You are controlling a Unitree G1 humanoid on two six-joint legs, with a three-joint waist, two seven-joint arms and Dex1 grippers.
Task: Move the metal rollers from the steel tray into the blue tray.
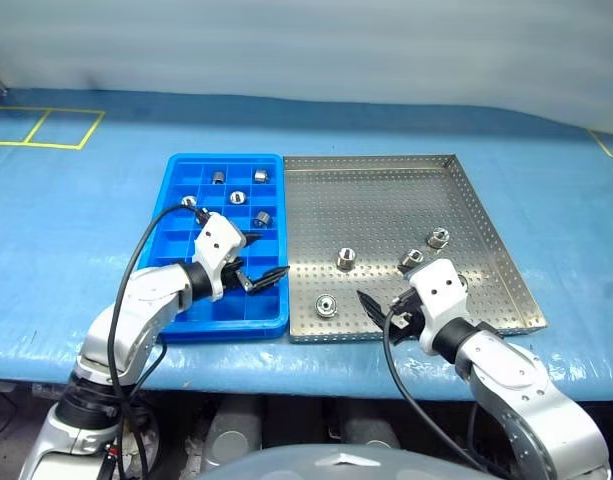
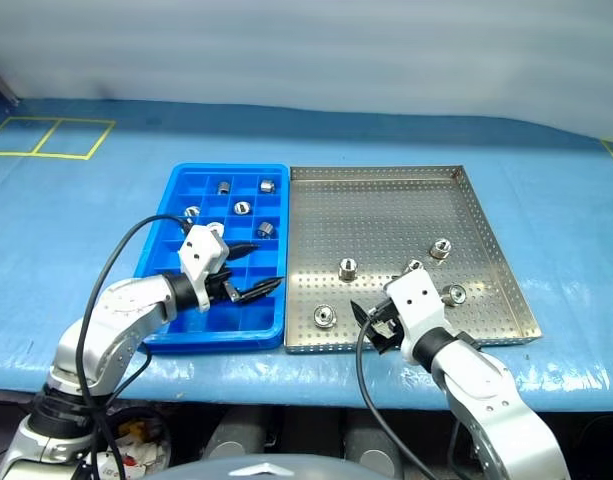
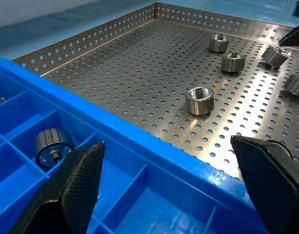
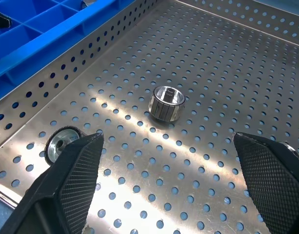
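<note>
A blue-covered table (image 1: 66, 230) carries the blue tray (image 1: 178, 172) on the left, touching the wider steel tray (image 1: 386, 195) on its right. Several metal rollers (image 1: 237, 197) already sit in the blue tray's far compartments. The left hand (image 1: 258, 262) hovers over the blue tray's near right corner, fingers spread apart and empty. Five more rollers lie in the steel tray's near half. The right hand (image 1: 380, 305) hangs above the steel tray's near edge, fingers apart, gripping nothing.

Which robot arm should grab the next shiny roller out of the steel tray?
Probably the left. The open right gripper hangs over the steel tray, close to a roller. But the open left gripper, over the blue tray, points toward a roller in the steel tray too.
</note>
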